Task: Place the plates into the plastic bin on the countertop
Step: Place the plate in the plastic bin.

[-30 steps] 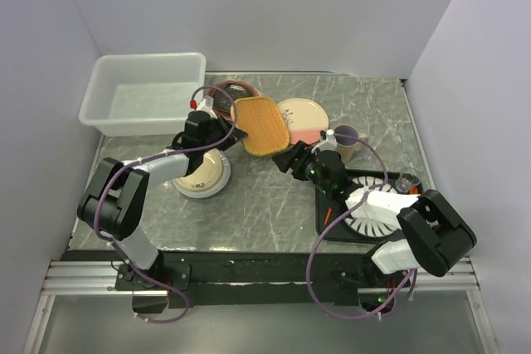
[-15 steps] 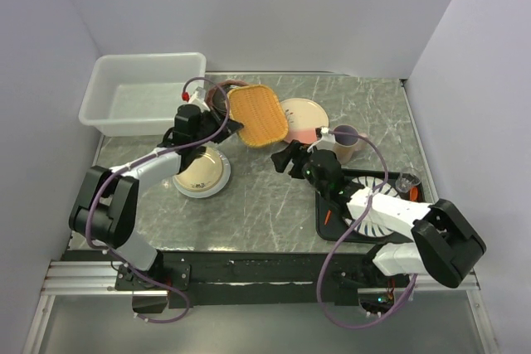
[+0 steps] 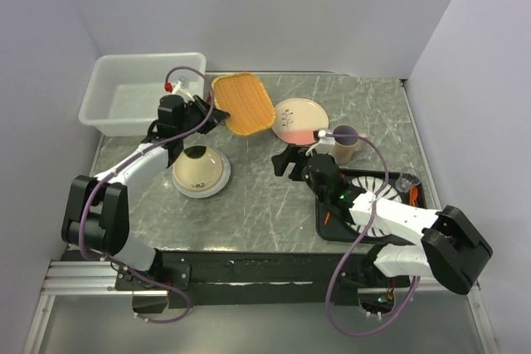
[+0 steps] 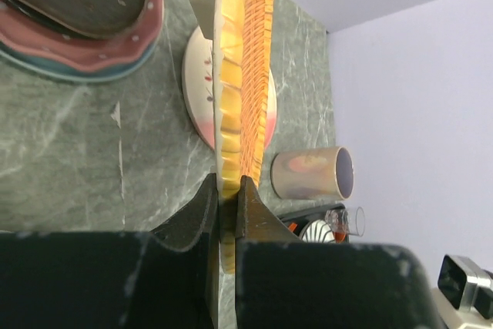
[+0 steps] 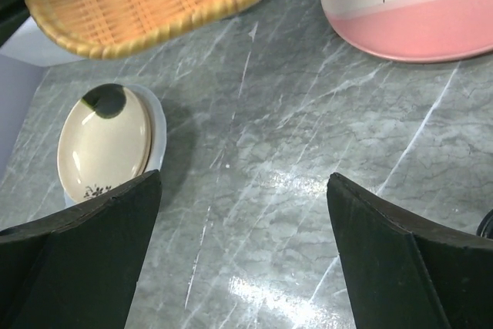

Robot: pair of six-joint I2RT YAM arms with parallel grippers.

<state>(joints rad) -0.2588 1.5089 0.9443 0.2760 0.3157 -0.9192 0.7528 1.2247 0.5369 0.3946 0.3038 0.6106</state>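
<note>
Nearest the bases, on the right, the tray (image 3: 326,223) sits at the countertop's (image 3: 265,205) near edge, with the right arm lying over it. The right gripper (image 3: 286,162) hangs low over bare stone mid-counter, jaws wide apart and holding nothing. The tan plate (image 3: 202,170) rests to its left and the pink plate (image 3: 299,118) just beyond it.

Further back, the left gripper (image 3: 207,115) is clamped on the rim of the orange plate (image 3: 242,104), fingers (image 4: 202,204) pinched shut on its edge. The plate is lifted off the counter and tilted. Its length runs out from the claw to the right and away, over the brown plate (image 4: 85,1) below it.

The bin (image 3: 149,57) stands at the far left corner, just beside the left gripper, on the side opposite the plate. No plate lies in it yet. So the held plate trails the claw, and the judgement is that the whole plate must swing left across the bin's right wall, high enough to clear the rolled rim. The left arm is much the nearer, and the right looks out of the way.

Room is tight. The bin seems about twice as wide as the plate, but walls stand close at the back and left, so a tilted corner could catch the rim.
</note>
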